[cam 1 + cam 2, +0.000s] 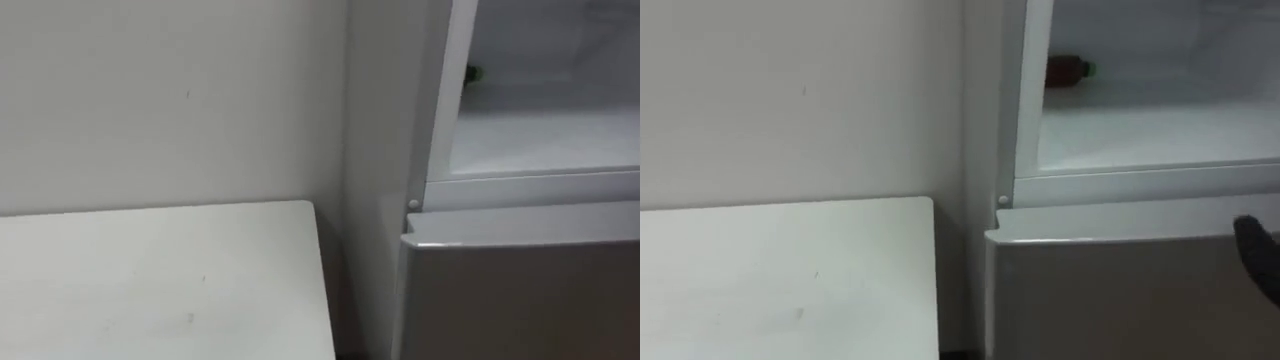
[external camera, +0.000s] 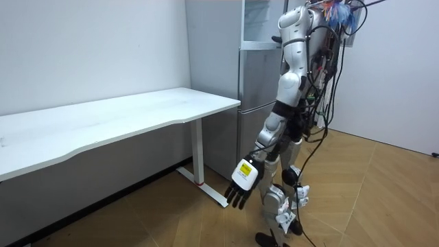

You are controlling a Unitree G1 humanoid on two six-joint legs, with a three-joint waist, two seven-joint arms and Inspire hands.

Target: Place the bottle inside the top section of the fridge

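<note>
Left eye view: your upper compartment (image 1: 545,140) is open at top right. Just the green cap of the bottle (image 1: 472,72) peeks past the white frame, at the back left of the shelf. The lower door (image 1: 520,300) is shut below it. The white table (image 1: 150,280) sits at left against the wall.

Right eye view: the bottle (image 1: 1065,70) shows better here, with a reddish-brown body and a green cap. It lies on its side on the shelf floor, long axis across the view, cap to the robot's right. It's inside the compartment and nothing holds it. The right hand (image 1: 1255,250) is a dark bit at the right edge, before the lower door; can't tell how it's set. The bottle lies up and to the left of it, well apart.

Room view: you stand close before the fridge (image 2: 257,103), with the table end beside it. The left hand (image 2: 241,180) hangs low by the thigh, fingers loose and near straight, empty. So the right hand is likely the nearer one. Placement looks done. If it needs a nudge, reach up-left over the shelf lip and take it across the body, not end-on.
</note>
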